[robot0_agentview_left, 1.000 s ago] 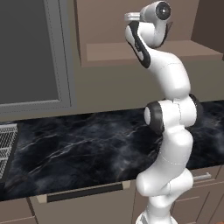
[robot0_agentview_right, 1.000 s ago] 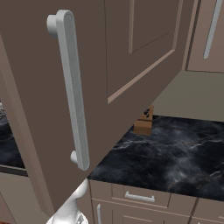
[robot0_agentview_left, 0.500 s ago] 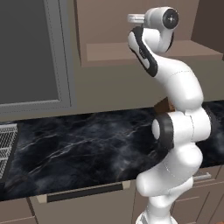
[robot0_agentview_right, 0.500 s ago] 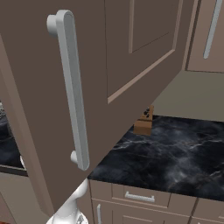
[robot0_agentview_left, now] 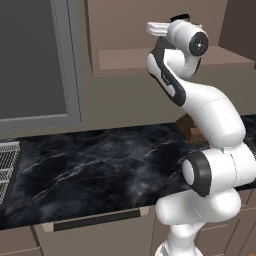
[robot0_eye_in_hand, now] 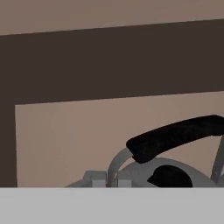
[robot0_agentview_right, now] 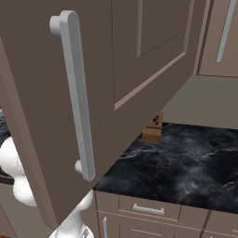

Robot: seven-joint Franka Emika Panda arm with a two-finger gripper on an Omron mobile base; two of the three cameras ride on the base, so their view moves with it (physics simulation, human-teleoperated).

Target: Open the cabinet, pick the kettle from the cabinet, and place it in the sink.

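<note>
Since a second ago the arm's elbow has swung out to the right and its hand has come down lower by the open cabinet (robot0_agentview_left: pixel 165 55), while the base cameras have held still. The kettle (robot0_eye_in_hand: pixel 170 164) stands inside the cabinet, just ahead of the hand, grey metal with a black arched handle (robot0_eye_in_hand: pixel 175 135); it looks rigid, smooth-bodied and moderately heavy, so the handle is judged the safest hold. The kettle's lower body is cut off, the open door (robot0_agentview_right: pixel 93 93) blocks the right base view, and whether the gripper (robot0_agentview_left: pixel 157 27) has its fingers spread cannot be told.
</note>
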